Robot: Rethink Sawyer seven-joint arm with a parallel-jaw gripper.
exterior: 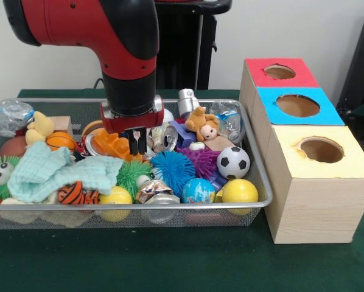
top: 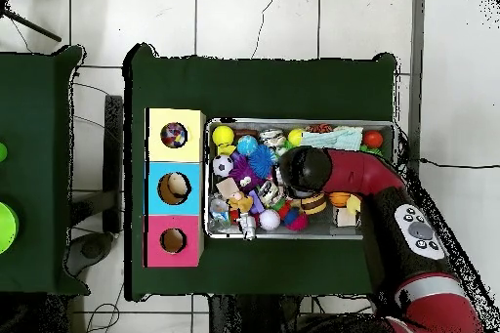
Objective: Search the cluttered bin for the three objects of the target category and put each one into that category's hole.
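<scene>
The wire mesh bin (exterior: 262,182) is full of clutter: a soccer ball (exterior: 233,162), a yellow ball (exterior: 239,191), a blue spiky ball (exterior: 172,170), a crushed can (exterior: 153,190), a plush animal (exterior: 203,123) and a light blue cloth (exterior: 54,173). My gripper (exterior: 137,141) hangs just above the bin's middle, over an orange toy (exterior: 112,146) and a can (exterior: 165,137). It looks shut and holds nothing I can see. In the overhead view my arm's wrist (top: 305,168) covers the gripper above the bin (top: 303,120).
Three wooden boxes with round holes stand beside the bin: red (exterior: 279,72), blue (exterior: 297,104), yellow (exterior: 321,149). In the overhead view the yellow hole (top: 174,135) and the blue hole (top: 174,187) show things inside. A second green table (top: 29,173) stands apart.
</scene>
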